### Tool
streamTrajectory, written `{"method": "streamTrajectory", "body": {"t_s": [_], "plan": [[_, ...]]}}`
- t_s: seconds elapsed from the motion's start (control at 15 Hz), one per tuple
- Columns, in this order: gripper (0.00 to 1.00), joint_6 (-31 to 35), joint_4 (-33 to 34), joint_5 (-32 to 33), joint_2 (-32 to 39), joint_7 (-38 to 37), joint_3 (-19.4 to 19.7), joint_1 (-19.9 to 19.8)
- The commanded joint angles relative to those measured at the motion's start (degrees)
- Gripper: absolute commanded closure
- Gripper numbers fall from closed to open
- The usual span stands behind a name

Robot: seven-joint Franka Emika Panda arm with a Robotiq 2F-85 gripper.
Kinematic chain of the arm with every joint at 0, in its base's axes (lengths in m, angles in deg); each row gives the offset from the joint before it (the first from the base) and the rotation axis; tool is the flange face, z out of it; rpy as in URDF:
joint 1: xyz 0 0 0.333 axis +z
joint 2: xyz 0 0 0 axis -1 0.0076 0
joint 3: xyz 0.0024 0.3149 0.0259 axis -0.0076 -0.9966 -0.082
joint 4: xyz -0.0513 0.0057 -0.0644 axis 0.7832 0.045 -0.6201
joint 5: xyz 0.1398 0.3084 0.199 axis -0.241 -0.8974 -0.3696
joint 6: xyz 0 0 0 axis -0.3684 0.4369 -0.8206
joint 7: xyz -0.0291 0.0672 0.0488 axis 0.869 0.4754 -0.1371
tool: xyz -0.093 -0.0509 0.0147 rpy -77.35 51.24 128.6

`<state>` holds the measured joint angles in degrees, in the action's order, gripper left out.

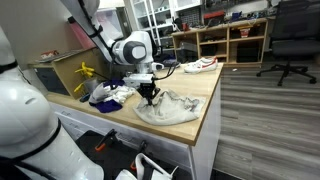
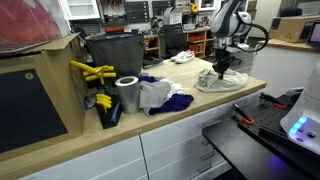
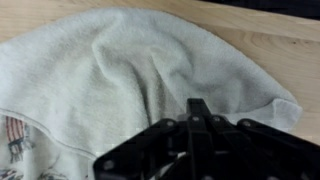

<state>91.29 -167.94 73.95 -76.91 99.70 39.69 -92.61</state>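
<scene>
Pinching the cloth [image 3: 120,70], fingers [image 3: 197,112] bury their tips.

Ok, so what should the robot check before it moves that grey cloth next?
1. Fingers shut on the cloth: ok, they meet on a raised fold.
2. How many layers are pinched: cannot tell.
3. Cloth lying wholly on the counter: ok.
4. Cloth apart from the white and blue pile: ok, bare wood shows between them.
5. Shoe out of the way: ok, it sits apart, further along.
</scene>
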Motion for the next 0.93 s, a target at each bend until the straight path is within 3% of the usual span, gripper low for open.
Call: {"method": "streamTrajectory", "body": {"t_s": [0.0,0.47,0.87], "plan": [[1.0,3.05,4.09,-2.53,5.17,2.5,-0.62,-1.18],[1.0,3.31,8.22,-2.19,12.72,1.1,-1.57,-2.5],[1.0,3.33,8.27,-3.1,13.38,1.28,-2.97,-2.36]]}}
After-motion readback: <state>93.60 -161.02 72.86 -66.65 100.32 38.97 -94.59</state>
